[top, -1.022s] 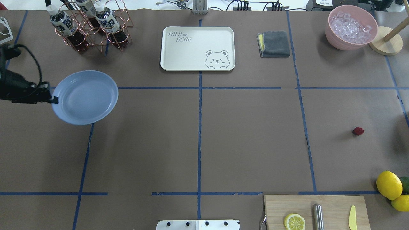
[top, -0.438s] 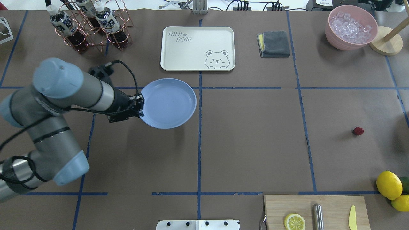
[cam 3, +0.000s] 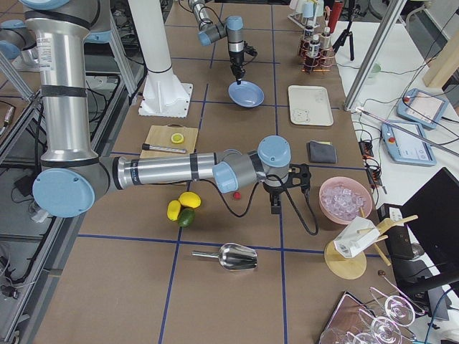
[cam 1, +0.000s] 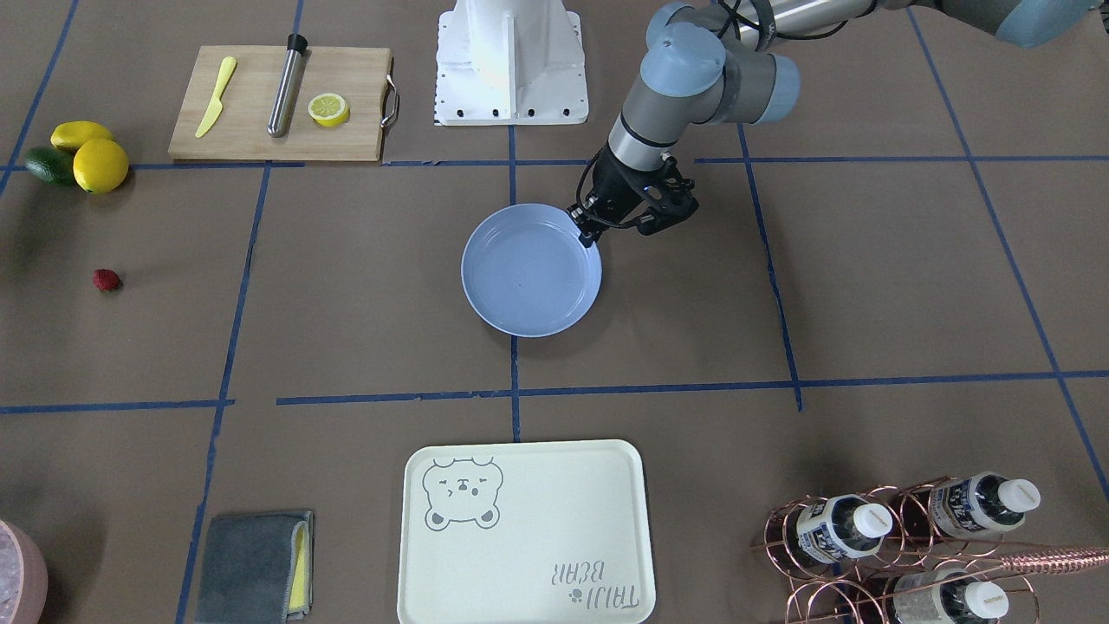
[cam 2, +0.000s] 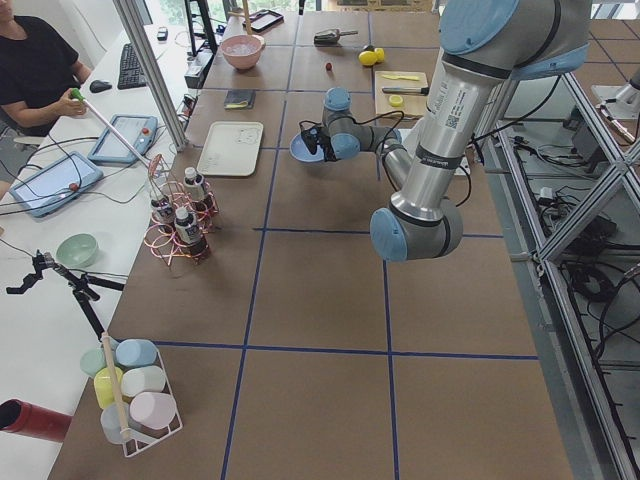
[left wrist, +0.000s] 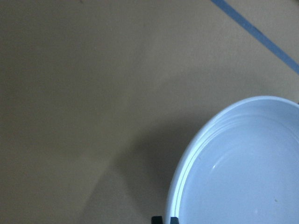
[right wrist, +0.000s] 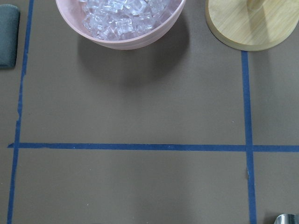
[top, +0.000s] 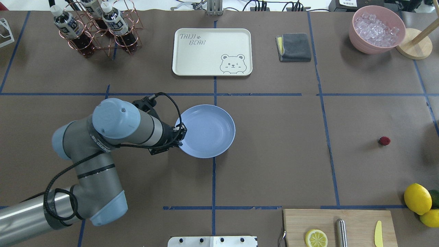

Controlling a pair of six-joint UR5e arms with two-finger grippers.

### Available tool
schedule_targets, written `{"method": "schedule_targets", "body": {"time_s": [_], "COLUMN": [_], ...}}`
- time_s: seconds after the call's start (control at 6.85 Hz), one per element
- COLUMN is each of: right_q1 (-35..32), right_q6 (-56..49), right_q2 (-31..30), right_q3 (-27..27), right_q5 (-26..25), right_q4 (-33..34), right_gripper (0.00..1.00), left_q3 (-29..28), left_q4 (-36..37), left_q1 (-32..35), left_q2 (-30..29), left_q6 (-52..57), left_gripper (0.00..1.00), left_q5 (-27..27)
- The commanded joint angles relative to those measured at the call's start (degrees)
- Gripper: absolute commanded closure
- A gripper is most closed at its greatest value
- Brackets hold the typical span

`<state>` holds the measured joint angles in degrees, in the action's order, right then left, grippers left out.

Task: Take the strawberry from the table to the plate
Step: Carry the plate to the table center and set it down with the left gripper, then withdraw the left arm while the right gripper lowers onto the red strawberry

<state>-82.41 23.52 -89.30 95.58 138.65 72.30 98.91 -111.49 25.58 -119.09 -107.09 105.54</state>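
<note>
The light-blue plate (top: pixel 207 131) (cam 1: pixel 530 270) hangs near the middle of the table (top: pixel 274 164), over the centre blue tape line. My left gripper (top: pixel 180 135) (cam 1: pixel 587 227) is shut on the rim nearest my left arm. In the left wrist view the plate (left wrist: pixel 243 177) casts a shadow on the paper below it. Far off to my right the small red strawberry (top: pixel 384 140) (cam 1: pixel 107 279) lies alone on the table. My right gripper (cam 3: pixel 276 204) hovers close to the strawberry (cam 3: pixel 236 194); I cannot tell whether it is open or shut.
A cream bear tray (top: pixel 212 51), a grey cloth (top: pixel 294 47) and a pink bowl of ice (top: pixel 377 29) line the far side. A bottle rack (top: pixel 96 27) stands far left. Lemons (top: pixel 417 198) and a cutting board (top: pixel 337 226) sit near right.
My left arm has carried the plate from the table's left side rightward and nearer to me, ending over the centre line. The strawberry has not moved.
</note>
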Motion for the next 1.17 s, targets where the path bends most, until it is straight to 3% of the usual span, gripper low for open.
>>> {"method": "schedule_targets", "body": {"time_s": [0.0,0.15,0.29,0.44,0.73,1.02], "right_q1": [1.72,2.34,3.39,5.92,17.14,24.81], "right_q6": [4.07,4.51,5.74,9.67,23.53,25.70], "right_q2": [-1.05,-1.05,-1.40,-2.36,-7.01,-8.60], "right_q3": [0.40,0.92,1.44,1.89,1.89,1.98], "right_q5": [0.13,0.13,-0.04,-0.91,-10.45,-15.31], "right_q4": [-4.17,-4.18,-4.36,-7.92,-23.62,-24.66], "right_gripper": [0.00,0.00,0.00,0.00,0.00,0.00], "left_q3": [-1.43,-1.26,-0.30,0.49,4.70,6.82], "left_q4": [-1.18,-1.09,-0.92,-0.40,7.12,11.02], "left_q1": [-1.76,-1.68,-1.24,1.11,6.38,13.93], "left_q2": [-1.05,-0.97,-0.62,-0.35,-0.44,-0.35], "left_q6": [0.12,0.30,1.08,5.53,11.96,18.99], "left_gripper": [1.00,0.79,0.01,0.00,0.00,0.00], "left_q5": [-0.68,-0.68,-0.86,-0.34,2.45,7.56]}}
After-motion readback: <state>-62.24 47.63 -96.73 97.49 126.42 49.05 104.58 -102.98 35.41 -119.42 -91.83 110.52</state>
